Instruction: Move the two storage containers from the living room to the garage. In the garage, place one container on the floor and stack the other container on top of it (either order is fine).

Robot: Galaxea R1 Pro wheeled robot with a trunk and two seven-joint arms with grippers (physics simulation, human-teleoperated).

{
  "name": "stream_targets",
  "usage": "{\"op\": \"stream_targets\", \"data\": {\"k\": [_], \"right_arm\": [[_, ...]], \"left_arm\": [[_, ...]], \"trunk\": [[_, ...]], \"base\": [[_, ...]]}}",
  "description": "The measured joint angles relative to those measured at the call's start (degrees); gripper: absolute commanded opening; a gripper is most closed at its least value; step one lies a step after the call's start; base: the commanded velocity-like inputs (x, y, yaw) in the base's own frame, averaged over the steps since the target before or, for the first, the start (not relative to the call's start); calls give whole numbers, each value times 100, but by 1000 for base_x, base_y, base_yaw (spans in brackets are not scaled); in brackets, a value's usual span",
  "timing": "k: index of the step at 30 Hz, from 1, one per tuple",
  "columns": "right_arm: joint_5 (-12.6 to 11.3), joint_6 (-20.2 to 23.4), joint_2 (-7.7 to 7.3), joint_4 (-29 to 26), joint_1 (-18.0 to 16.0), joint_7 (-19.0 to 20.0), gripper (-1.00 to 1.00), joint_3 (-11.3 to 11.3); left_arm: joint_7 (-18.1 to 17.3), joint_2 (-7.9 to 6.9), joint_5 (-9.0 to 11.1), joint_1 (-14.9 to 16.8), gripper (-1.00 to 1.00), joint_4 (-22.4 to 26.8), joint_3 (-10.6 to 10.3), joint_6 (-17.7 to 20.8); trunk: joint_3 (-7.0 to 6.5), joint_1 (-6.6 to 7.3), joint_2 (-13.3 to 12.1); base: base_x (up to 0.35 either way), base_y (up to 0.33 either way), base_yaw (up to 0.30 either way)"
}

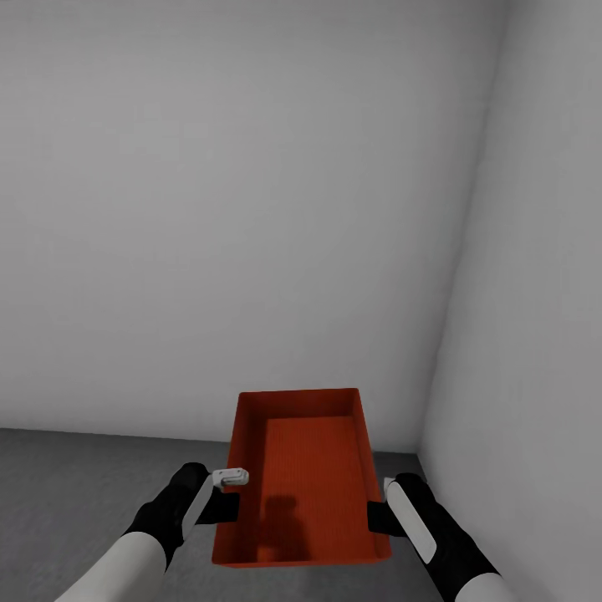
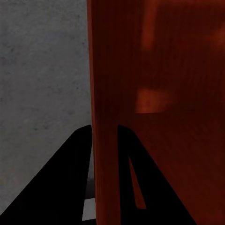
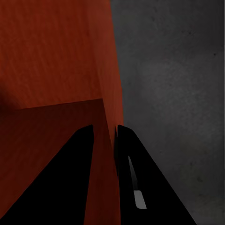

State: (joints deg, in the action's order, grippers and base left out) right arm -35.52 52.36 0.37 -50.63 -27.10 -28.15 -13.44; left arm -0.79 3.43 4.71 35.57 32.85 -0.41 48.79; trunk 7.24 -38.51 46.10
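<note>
Both arms extended forward and low in front of the trunk, white forearms ending in black wrists, one on each side of a single storage container [image 1: 305, 477].

Left gripper [image 1: 227, 504] set against the container's left long wall near the corner closest to the robot, a small white fitting on top of the wrist just beside the rim. In the left wrist view, left gripper [image 2: 104, 136] clenched on that wall: one black finger [image 2: 70, 183] outside, the other inside, the orange-red wall squeezed between them.

Right gripper [image 1: 378, 517] set against the container's right long wall, roughly opposite the left one, white panel along the outer side of the wrist. In the right wrist view, right gripper [image 3: 104, 133] likewise pinched over the wall, one dark finger [image 3: 65, 183] inside the container, the other outside against the concrete.

Container held level and off the ground between the two grippers, long axis pointing away from the robot, open side up. Orange-red plastic, rectangular, low straight walls, finely ribbed bottom, nothing inside; a dim shadow on the bottom near the close end. Only this one container in sight.

Beyond and below the container, the floor [image 1: 75, 477] dark grey and speckled. Past the container's far end, a plain grey-white wall [image 1: 234, 209]; to the container's right, a second bare wall [image 1: 535, 293], the two meeting in a corner just beyond the container's far right side.
</note>
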Motion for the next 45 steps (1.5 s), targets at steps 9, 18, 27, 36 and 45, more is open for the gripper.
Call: {"op": "stream_targets", "data": {"k": [9, 18, 27, 36, 45], "right_arm": [[0, 0, 0, 0, 0, 0, -100, -1], [-1, -2, 0, 0, 0, 0, -100, -2], [0, 0, 0, 0, 0, 0, -100, -1], [0, 0, 0, 0, 0, 0, -100, -1], [3, 2, 0, -4, 0, 0, -100, -1]], "left_arm": [[0, 0, 0, 0, -100, 0, 4, 0], [0, 0, -1, 1, -100, 0, 0, 0], [0, 0, 0, 0, -100, 0, 1, 0], [0, -1, 3, 0, -100, 0, -1, 0], [0, 0, 2, 0, -100, 1, 0, 0]], "trunk": [[0, 0, 0], [0, 0, 0], [0, 0, 0], [0, 0, 0], [0, 0, 0]], "base": [[0, 0, 0], [0, 0, 0], [0, 0, 0], [0, 0, 0], [0, 0, 0]]}}
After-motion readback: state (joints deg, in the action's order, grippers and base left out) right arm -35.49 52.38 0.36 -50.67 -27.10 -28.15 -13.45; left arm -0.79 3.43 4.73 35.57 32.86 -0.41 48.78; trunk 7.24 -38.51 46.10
